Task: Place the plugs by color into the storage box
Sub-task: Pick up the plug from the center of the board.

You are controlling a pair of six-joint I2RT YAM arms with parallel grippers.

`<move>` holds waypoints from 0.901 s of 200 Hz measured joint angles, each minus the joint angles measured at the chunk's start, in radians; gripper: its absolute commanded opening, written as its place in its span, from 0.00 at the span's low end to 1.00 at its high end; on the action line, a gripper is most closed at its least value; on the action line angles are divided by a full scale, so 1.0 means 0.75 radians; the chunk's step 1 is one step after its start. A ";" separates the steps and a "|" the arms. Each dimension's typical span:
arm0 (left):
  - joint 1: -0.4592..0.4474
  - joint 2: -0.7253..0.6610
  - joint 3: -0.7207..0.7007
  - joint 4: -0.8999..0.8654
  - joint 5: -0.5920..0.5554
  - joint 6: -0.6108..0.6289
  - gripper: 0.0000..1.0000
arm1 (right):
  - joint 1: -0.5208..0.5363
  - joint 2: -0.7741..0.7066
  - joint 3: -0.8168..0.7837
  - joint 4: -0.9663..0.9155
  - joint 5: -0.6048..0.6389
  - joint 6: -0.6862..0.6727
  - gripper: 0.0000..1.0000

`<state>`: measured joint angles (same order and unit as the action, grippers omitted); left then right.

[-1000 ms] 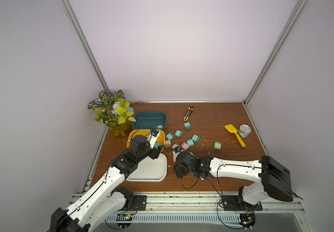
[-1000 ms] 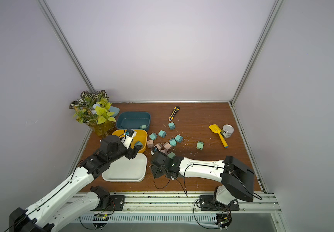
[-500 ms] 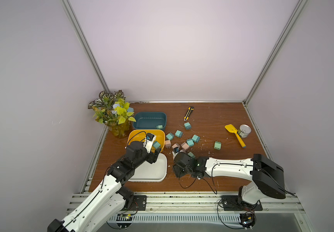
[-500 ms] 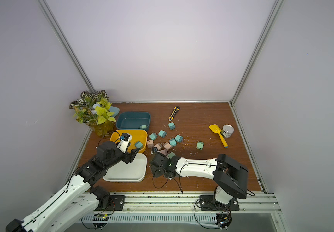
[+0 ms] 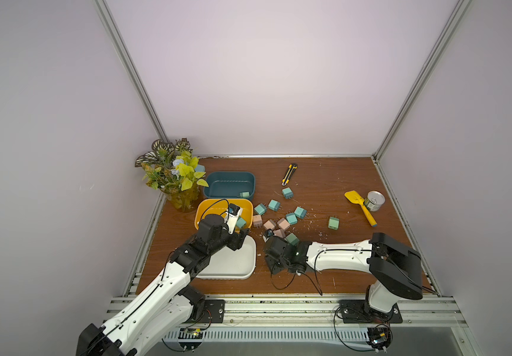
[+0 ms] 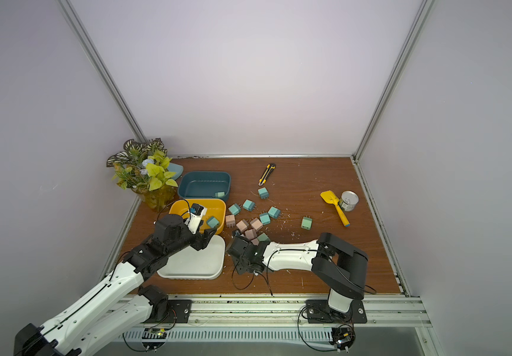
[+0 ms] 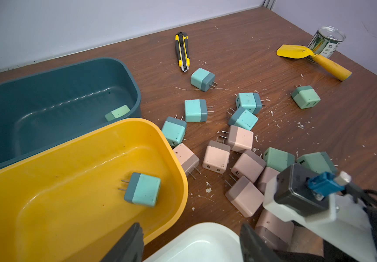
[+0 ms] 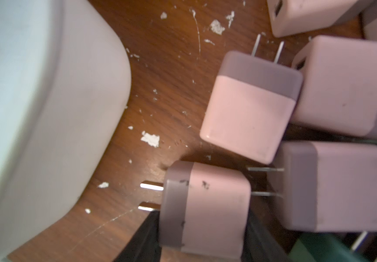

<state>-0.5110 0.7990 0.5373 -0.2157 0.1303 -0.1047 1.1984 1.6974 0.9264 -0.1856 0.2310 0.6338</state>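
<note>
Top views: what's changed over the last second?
The right hand started closing on a pink plug beside the white tray, and its arm's elbow swung inward. The left hand stays open near the yellow bin, the teal plug still lying inside. Everything else kept its place.

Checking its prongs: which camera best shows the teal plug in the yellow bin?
The left wrist view: the teal plug lies large and unobstructed on the floor of the yellow bin, both prongs visible. In both top views it is a tiny square, prongs indistinct. The right wrist view misses it.
</note>
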 measured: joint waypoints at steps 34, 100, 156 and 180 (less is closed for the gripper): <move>-0.002 0.000 0.000 0.003 0.001 -0.001 0.68 | 0.006 -0.031 -0.001 -0.016 0.001 0.004 0.47; -0.005 0.020 0.000 0.013 0.009 -0.002 0.67 | 0.009 -0.171 -0.001 -0.038 0.014 0.022 0.46; -0.007 0.030 0.048 -0.046 -0.145 -0.036 0.69 | 0.009 -0.310 0.012 -0.104 0.033 0.003 0.47; -0.007 0.033 0.074 -0.051 -0.225 -0.084 0.69 | 0.009 -0.311 0.092 -0.109 0.013 -0.034 0.47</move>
<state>-0.5159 0.8234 0.5926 -0.2539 -0.0387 -0.1677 1.2053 1.4643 0.9955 -0.2676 0.2409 0.6086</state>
